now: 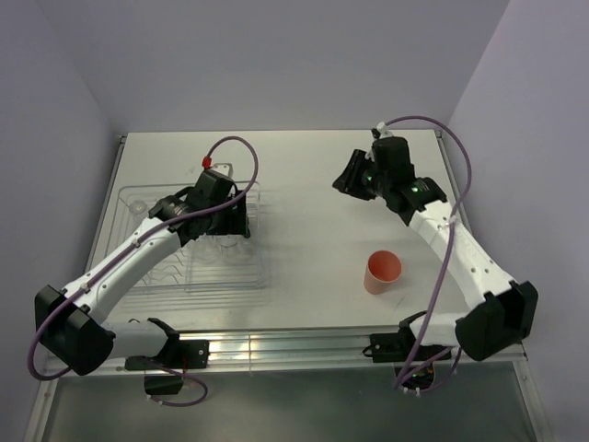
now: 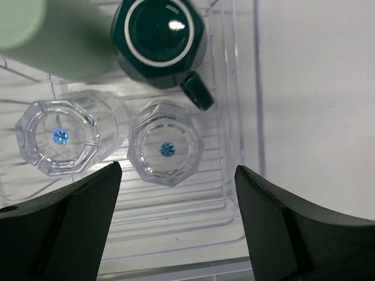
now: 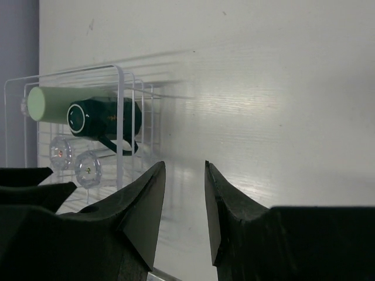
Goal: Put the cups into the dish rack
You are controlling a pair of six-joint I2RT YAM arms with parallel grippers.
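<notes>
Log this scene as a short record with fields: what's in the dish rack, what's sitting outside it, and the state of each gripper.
Dish rack holds: pale green tumbler, dark teal mug, clear glass, second clear glass
Outside the rack: salmon-pink tumbler, on the table beside the right arm
Left gripper: open, empty, above the second clear glass
Right gripper: open, empty, off to the side of the rack
</notes>
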